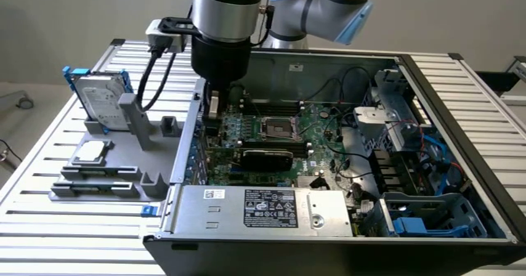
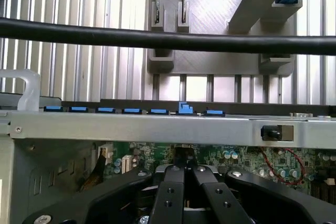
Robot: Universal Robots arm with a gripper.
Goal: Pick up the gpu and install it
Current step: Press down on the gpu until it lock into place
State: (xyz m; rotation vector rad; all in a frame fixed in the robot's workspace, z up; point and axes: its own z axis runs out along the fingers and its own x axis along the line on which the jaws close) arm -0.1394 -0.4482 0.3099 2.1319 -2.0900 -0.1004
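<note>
Slatted aluminium table (image 1: 460, 85), supporting all items. Open computer case (image 1: 485, 165), lying on its side on the table, its interior facing up; green motherboard (image 1: 316, 125) exposed inside, with a silver power supply (image 1: 271, 209) bearing a black label along the near edge. Robot arm (image 1: 226, 17), silver and black with blue joint caps, reached down into the case at the edge toward the exterior view's left. Grey fixture tray (image 1: 123, 159), on the table just beside the case toward the exterior view's left; it carried a silver hard drive in a blue frame (image 1: 100, 98) standing upright, and narrow black memory sticks (image 1: 92, 188) lying flat. The gpu (image 1: 267, 157), black cover showing, sat across the motherboard below the processor socket (image 1: 275, 127), inside the case. Gripper (image 2: 185, 174), black, seen in the wrist view low over the motherboard behind the case's metal rim (image 2: 131, 127); fingers (image 2: 170, 190) were drawn fully together, with nothing visibly held between them.
</note>
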